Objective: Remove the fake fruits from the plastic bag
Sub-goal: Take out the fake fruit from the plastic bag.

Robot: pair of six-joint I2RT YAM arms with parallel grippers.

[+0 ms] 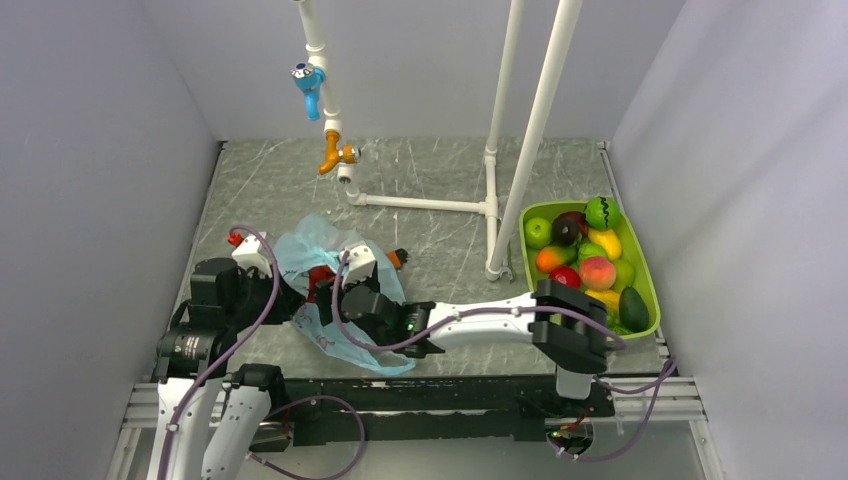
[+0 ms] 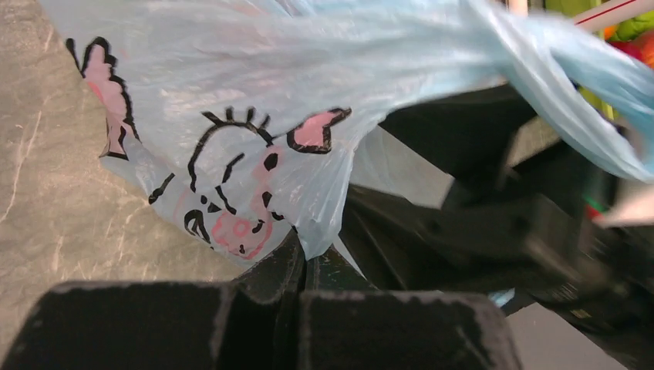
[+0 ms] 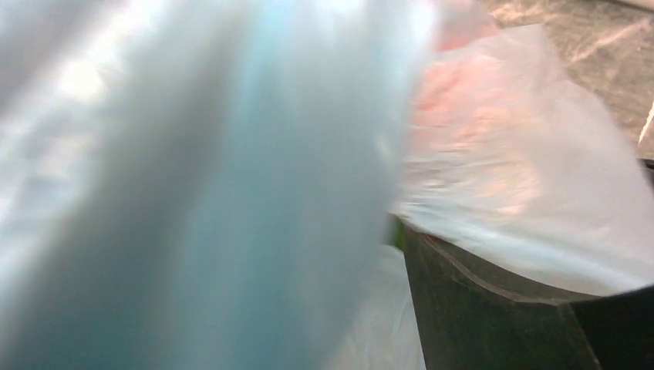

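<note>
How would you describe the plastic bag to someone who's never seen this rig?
On the grey marbled table, look left of the lime-green tray of fruit, toward the front. The plastic bag is the crumpled heap there: translucent light blue with a pink-and-black cartoon print, the only thin, crinkly thing there.

Grey marbled table (image 1: 430,180): plastic bag (image 1: 310,250) (perhaps partly lifted), green fruit tray (image 1: 648,275), white pipe frame (image 1: 420,203).

The plastic bag (image 2: 254,92) was thin translucent film, crinkled, with a faint sheen. Table (image 1: 420,170) looked matt grey, marble-veined. Green tub (image 1: 553,205) was glossy plastic; the fruits (image 1: 597,271) in it were smooth and shiny. White pipes (image 1: 541,120) were smooth plastic.
</note>
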